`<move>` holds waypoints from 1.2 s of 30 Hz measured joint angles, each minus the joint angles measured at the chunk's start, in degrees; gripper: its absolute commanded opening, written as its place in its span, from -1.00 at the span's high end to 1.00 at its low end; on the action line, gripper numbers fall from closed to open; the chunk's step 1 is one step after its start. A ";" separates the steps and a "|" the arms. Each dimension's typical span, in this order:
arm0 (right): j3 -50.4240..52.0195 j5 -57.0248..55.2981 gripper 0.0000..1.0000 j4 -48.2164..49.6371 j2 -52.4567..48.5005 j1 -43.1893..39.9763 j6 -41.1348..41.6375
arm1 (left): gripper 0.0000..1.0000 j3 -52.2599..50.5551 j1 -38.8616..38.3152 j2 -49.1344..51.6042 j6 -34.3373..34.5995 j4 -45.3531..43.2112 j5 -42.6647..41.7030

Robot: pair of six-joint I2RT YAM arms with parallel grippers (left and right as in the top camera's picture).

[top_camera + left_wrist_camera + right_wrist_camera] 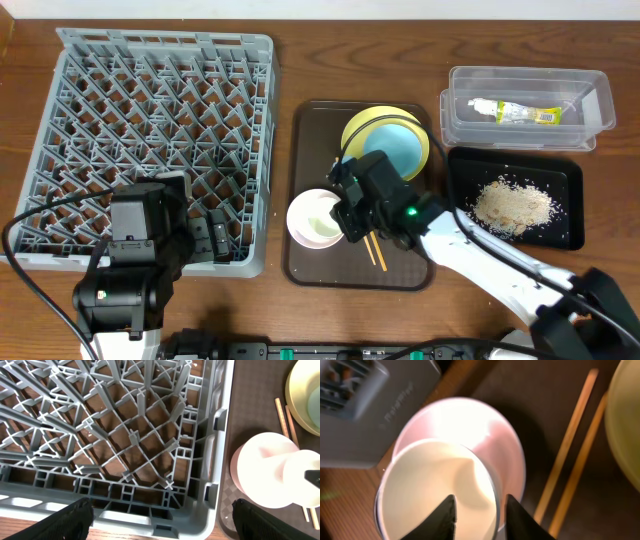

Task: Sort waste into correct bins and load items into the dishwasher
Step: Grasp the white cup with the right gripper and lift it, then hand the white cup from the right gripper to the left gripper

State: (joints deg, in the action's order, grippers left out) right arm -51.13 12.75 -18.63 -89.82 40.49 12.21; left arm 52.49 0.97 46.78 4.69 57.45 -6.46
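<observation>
The small white cup (430, 490) stands inside the white bowl (485, 430) on the brown tray. My right gripper (480, 502) straddles the cup's rim, one finger inside and one outside, with a gap still showing at the inner finger. Two chopsticks (375, 250) lie beside the bowl (312, 215). A light-blue bowl (395, 150) sits on the yellow plate (352, 128). My left gripper (162, 520) hangs wide open over the front right corner of the grey rack (150, 435), holding nothing. The wrapper (515, 113) lies in the clear tub (590, 125). Rice scraps (512, 205) lie in the black tray (470, 170).
The dark brown tray (310, 130) sits between the rack (150, 100) and the two bins. The right arm (480, 260) reaches in from the front right across the brown tray's corner. Bare wooden tabletop (285, 60) shows around everything.
</observation>
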 measured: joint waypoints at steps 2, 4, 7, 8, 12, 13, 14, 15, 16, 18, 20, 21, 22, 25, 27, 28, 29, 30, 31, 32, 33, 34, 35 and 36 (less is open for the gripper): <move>0.00 -0.37 0.78 0.00 -0.74 0.04 0.76 | -0.81 0.00 0.00 0.00 0.00 0.00 0.00; 0.00 -0.85 0.95 0.04 -1.46 0.02 1.42 | -0.81 0.00 0.00 0.00 0.00 0.00 0.00; 0.00 -2.27 0.98 0.07 -1.64 0.02 2.56 | -0.81 0.00 0.00 0.00 0.00 0.00 0.00; 0.00 -2.75 0.98 0.22 -1.62 0.02 2.71 | -0.81 0.00 0.00 0.00 0.00 0.00 0.00; -0.04 -5.09 0.98 -0.42 -0.55 -0.17 3.04 | -0.81 0.00 0.00 0.00 0.00 -0.02 -0.04; -0.17 -5.33 0.98 -0.85 0.13 -0.37 3.15 | -0.81 0.00 0.00 0.00 0.02 -0.09 -0.24; -0.50 -5.55 0.98 -1.46 1.29 -0.83 3.23 | -0.81 0.00 0.00 0.00 0.00 -0.24 -0.59; -0.79 -5.70 0.98 -1.66 2.32 -1.51 3.30 | -0.81 0.00 0.00 0.00 0.00 -0.50 -1.03; -1.16 -5.60 0.99 -1.75 3.45 -2.45 3.39 | -0.81 0.00 0.00 0.00 0.02 -0.74 -1.60; -2.03 -5.14 0.98 -1.51 6.03 -5.29 4.04 | -0.81 0.00 0.00 0.00 0.04 -1.77 -3.54; -2.78 -3.54 0.98 -0.66 8.68 -9.25 5.29 | -0.81 0.00 0.00 0.00 0.52 -3.69 -6.23; -2.97 -2.10 0.98 -0.02 9.62 -11.26 5.73 | -0.82 0.00 0.00 0.11 1.25 -4.74 -7.67; -3.17 -0.22 0.98 0.79 10.27 -13.40 6.21 | -0.81 0.02 0.00 0.44 2.05 -5.84 -9.35; -3.34 7.76 0.98 2.84 10.73 -19.74 7.26 | -0.81 0.07 -0.02 1.95 4.28 -8.50 -14.51; -3.34 13.66 0.97 3.08 10.58 -23.26 8.20 | -0.81 0.07 -0.28 3.69 5.73 -10.93 -18.80; -3.34 16.35 0.98 3.26 10.54 -24.57 8.41 | -0.81 0.07 -0.52 4.92 6.45 -12.46 -21.35; -3.34 19.43 0.98 3.52 10.54 -25.73 8.72 | -0.82 0.07 -0.85 5.99 7.23 -14.05 -23.65; -3.34 21.90 0.98 3.91 10.56 -26.38 8.94 | -0.82 0.07 -1.22 7.02 7.82 -15.67 -25.94; -3.34 24.44 0.98 4.50 10.54 -26.93 9.33 | -0.81 0.07 -1.60 8.02 8.52 -17.14 -28.04; -3.34 26.67 0.98 5.05 10.54 -27.21 9.66 | -0.81 0.07 -2.14 9.22 9.33 -19.30 -30.69; -3.34 29.07 0.98 5.64 10.56 -27.32 10.05 | -0.81 0.07 -2.73 10.25 10.10 -21.49 -32.85; -3.34 31.17 0.98 6.27 10.56 -27.43 10.54 | -0.81 0.11 -3.37 11.28 10.67 -23.45 -34.82; -3.34 33.09 0.98 6.80 10.54 -27.45 10.99 | -0.81 0.11 -4.11 12.35 11.45 -25.22 -36.72; -3.34 35.21 0.98 7.48 10.56 -27.43 11.69 | -0.81 0.11 -5.05 13.57 12.28 -27.32 -38.80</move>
State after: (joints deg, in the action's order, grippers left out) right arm -54.48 47.97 -11.16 -79.26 13.06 23.90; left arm 52.60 -4.08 60.36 16.97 30.13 -45.25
